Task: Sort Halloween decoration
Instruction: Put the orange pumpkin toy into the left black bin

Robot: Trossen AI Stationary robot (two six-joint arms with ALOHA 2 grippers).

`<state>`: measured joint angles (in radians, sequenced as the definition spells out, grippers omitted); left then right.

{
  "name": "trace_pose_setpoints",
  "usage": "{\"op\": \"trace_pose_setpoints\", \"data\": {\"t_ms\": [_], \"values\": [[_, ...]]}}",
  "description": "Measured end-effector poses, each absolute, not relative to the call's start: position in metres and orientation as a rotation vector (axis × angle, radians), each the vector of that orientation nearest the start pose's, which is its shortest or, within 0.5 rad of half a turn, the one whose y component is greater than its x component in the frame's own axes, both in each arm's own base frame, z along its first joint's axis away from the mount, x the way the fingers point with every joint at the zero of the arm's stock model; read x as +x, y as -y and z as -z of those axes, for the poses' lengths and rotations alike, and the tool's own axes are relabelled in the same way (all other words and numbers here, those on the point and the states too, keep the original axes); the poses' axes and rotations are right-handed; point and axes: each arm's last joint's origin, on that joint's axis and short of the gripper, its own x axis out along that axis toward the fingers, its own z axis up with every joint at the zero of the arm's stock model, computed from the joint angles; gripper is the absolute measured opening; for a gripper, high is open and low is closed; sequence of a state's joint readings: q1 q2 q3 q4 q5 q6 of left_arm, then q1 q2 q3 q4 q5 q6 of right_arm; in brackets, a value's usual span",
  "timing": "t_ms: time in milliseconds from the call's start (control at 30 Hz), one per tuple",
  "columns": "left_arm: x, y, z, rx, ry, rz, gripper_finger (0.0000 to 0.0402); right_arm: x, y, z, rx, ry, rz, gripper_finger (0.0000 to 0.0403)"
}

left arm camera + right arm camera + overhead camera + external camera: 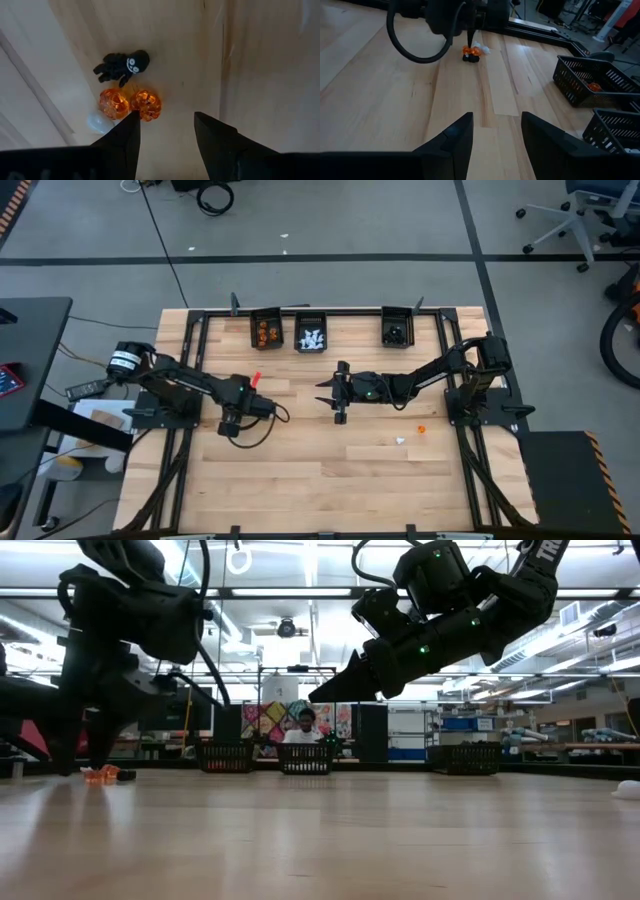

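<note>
Black spider trinket (122, 65) beside two orange pumpkins (131, 103) shows only wrist-close.

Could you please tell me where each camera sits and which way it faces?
High: overhead, straight down on table, both arms, three bins.
Low: table height, looking level toward the bins; both arms hang in.
Left wrist: looks down past open left fingers at trinkets.
Right wrist: looks across past open right fingers.
Shared: both wrist views show those trinkets.

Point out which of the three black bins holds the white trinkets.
The middle bin of the row at the table's far edge: white pieces show inside it. The bin on the left arm's side holds orange ones, and the bin on the right arm's side something dark.
</note>
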<state>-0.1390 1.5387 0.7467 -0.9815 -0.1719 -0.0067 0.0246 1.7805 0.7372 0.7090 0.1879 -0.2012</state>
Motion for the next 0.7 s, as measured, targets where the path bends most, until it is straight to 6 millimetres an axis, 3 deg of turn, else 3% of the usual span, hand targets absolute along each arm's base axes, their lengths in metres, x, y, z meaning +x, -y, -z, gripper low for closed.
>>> {"op": "trace_pose_setpoints", "data": {"t_ms": [300, 533, 700], "values": [[0.208, 0.024, -0.142, 0.277, -1.734, -0.013, 0.0165, 0.341, -0.003, -0.149, -0.234, -0.348, 0.128, 0.0171], [0.226, 0.027, -0.155, 0.275, -1.638, 0.034, 0.0164, 0.341, -0.003, -0.149, -0.234, -0.348, 0.128, 0.0171], [0.228, 0.027, -0.158, 0.299, -1.633, 0.042, 0.0164, 0.341, -0.003, -0.149, -0.234, -0.349, 0.128, 0.0171]]}}
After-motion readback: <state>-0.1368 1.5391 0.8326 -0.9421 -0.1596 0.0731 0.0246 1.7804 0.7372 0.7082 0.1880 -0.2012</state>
